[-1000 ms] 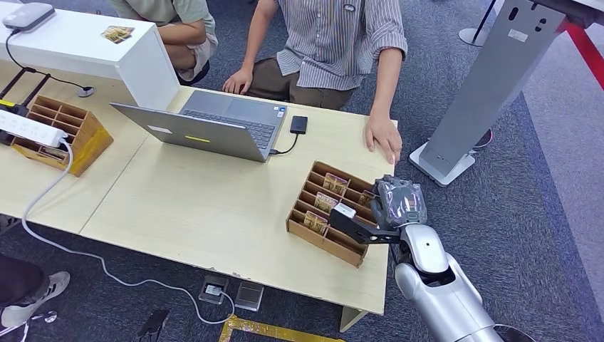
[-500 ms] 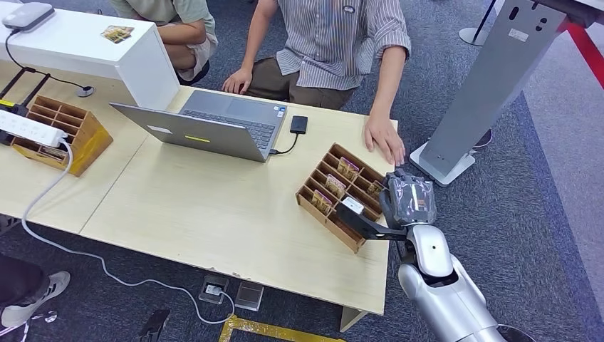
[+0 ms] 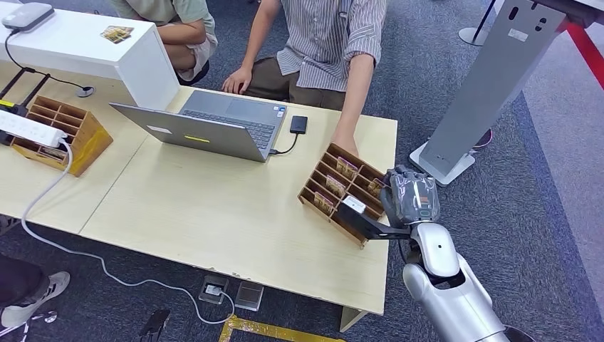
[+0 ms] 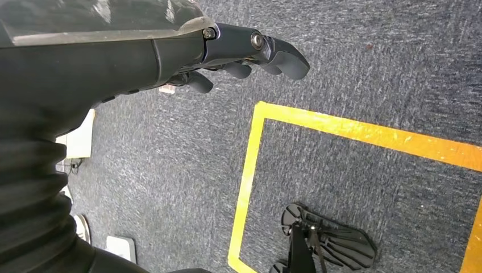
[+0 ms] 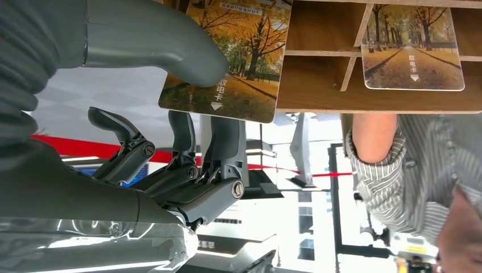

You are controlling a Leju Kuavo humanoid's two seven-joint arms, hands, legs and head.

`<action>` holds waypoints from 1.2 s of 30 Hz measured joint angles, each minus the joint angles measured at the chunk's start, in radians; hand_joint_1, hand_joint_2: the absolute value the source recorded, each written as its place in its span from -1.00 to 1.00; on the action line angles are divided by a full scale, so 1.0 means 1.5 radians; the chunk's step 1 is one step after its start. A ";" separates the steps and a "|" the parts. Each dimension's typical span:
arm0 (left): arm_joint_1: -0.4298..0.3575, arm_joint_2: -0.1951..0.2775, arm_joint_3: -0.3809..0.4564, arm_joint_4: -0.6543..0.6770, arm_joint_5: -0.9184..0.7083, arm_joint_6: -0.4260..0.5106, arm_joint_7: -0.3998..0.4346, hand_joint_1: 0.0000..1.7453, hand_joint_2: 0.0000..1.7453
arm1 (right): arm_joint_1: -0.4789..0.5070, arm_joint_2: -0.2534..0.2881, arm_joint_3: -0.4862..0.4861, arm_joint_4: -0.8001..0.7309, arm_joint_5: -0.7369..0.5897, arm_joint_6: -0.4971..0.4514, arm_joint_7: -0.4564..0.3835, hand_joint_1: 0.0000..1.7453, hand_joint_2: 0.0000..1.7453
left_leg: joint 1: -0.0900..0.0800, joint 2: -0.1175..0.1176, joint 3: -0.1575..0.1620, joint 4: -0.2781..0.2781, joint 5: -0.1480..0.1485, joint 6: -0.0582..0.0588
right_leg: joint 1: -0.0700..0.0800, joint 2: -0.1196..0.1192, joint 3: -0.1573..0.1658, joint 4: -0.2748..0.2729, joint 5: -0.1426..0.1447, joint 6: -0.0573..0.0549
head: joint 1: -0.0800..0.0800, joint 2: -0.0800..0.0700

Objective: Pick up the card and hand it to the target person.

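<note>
A wooden card tray (image 3: pixel 313 200) stands slantwise near the table's right edge, with autumn-picture cards (image 3: pixel 335 184) upright in its slots. My right hand (image 3: pixel 411 199) is at the tray's right end. In the right wrist view its thumb (image 5: pixel 170 48) lies on the face of one card (image 5: pixel 244 68) while its fingers (image 5: pixel 219 142) reach up behind that card, pinching it; the card still stands in the tray (image 5: pixel 318 85). A person in a striped shirt (image 3: pixel 327 35) sits behind the table with one hand (image 3: pixel 345 146) on the tray's far end. My left hand (image 4: pixel 244 51) hangs over the carpet, holding nothing.
An open laptop (image 3: pixel 214 125) with a black drive (image 3: pixel 299 124) sits mid-table. A second wooden tray (image 3: pixel 60 132), a power strip (image 3: pixel 28 128) and a white box (image 3: pixel 78 46) are at the left. A grey stand (image 3: pixel 491 85) rises right of the table. Another person (image 3: pixel 178 21) sits behind.
The tray has slid and turned away from me together with my right hand. The person's hand left the table edge and now rests on the tray's far end.
</note>
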 joint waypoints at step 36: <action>0.000 0.003 0.001 -0.001 -0.004 0.001 0.001 -1.00 1.00 | -0.004 -0.001 -0.021 -0.027 -0.153 0.030 -0.026 1.00 1.00 | 0.000 0.000 -0.001 0.000 0.000 0.000 | 0.000 0.000 0.000 0.000 0.000 0.000 | 0.000 0.000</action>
